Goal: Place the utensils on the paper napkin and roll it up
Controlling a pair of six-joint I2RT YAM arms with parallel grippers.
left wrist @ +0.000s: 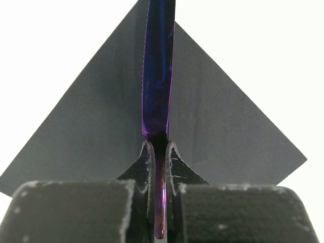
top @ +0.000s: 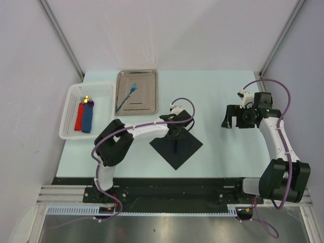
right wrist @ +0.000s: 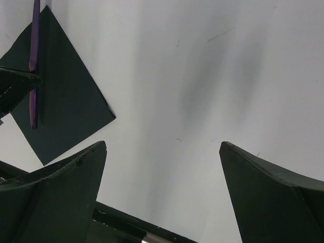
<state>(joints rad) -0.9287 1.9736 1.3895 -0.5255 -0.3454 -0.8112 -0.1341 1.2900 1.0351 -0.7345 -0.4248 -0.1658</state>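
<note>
Pale table (top: 217, 91), white walls | left gripper (left wrist: 159, 146) pinched on the purple knife (left wrist: 157, 76), black napkin (left wrist: 217, 116) just beneath | right gripper (right wrist: 163, 147) gaping, empty | blue utensil (top: 126, 98) far off on the tray (top: 148, 76) | risk: edge-on release — knife rolls off the napkin

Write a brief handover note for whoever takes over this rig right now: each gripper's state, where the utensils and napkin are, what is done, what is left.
Left gripper: shut on the purple knife, holding it over the black napkin; contact with the paper unclear.
Right gripper: open, empty, over bare table to the right.
Blue utensil: lying in the steel tray.
Napkin: flat, unrolled.
Done: knife picked up; nothing released on the napkin yet.
Left: set the knife down, fetch the blue utensil, roll up.
</note>
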